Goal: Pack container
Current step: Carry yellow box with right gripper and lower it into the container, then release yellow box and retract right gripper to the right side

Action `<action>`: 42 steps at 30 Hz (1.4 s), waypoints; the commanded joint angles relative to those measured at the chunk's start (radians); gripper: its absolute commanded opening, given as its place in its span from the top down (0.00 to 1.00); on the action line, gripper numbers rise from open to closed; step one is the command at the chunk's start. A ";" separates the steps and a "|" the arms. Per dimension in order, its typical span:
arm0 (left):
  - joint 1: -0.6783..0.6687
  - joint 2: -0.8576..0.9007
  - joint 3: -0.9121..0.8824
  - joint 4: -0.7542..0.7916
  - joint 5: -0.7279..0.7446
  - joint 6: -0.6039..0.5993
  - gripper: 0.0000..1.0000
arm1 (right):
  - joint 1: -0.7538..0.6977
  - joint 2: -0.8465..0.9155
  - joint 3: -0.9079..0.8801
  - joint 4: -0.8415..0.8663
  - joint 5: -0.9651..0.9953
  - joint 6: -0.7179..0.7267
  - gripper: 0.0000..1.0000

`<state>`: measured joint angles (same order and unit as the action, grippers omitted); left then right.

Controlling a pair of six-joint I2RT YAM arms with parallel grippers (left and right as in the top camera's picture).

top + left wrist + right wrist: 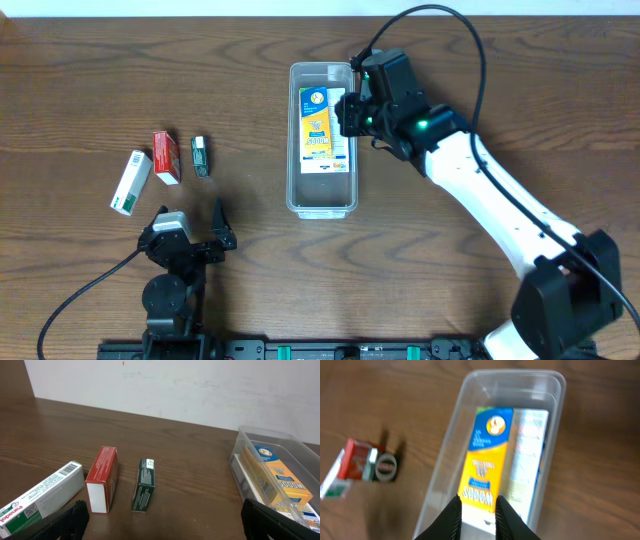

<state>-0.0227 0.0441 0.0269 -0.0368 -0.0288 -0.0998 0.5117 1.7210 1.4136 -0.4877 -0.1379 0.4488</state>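
Dark wooden tabletop (80, 60), read from overhead with 12 o'clock at the far edge. The container (296, 150), a clear bin, lies at centre with its long axis running 12 to 6. A yellow-and-blue carton (316, 125) lies flat inside, parallel to that axis, with a paler pack (527, 455) alongside it. The right end effector (350, 108) hangs over the container's 2 o'clock rim, fingers slightly parted and holding nothing. The left end effector (190, 220) sits at 7 o'clock of the container, well apart from it, jaws wide and empty. Three items remain at the container's 9 o'clock: a white-and-green box (131, 182), a red box (166, 157) and a dark green box (200, 156), each lengthwise roughly 12 to 6. They lie near 12 o'clock of the left end effector, judged the nearer one. From there the container lies toward 2 o'clock.
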 commanded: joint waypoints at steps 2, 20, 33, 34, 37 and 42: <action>-0.003 0.001 -0.023 -0.034 -0.008 0.013 0.02 | 0.002 -0.045 0.025 -0.076 -0.021 -0.039 0.84; -0.003 0.001 -0.023 -0.034 -0.008 0.013 0.02 | 0.048 0.218 0.024 0.095 0.115 -0.057 0.99; -0.003 0.001 -0.023 -0.034 -0.008 0.013 0.02 | 0.059 0.329 0.024 0.124 0.092 -0.057 0.99; -0.003 0.001 -0.023 -0.034 -0.008 0.013 0.02 | 0.059 0.332 0.024 0.132 0.080 -0.058 0.99; -0.003 0.001 -0.023 -0.034 -0.008 0.013 0.02 | 0.059 0.332 0.025 0.159 0.066 -0.061 0.99; -0.003 0.001 -0.023 -0.034 -0.009 0.013 0.02 | 0.055 0.331 0.027 0.163 0.064 -0.061 0.99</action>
<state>-0.0227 0.0441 0.0269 -0.0368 -0.0292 -0.0998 0.5655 2.0411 1.4239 -0.3260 -0.0601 0.4038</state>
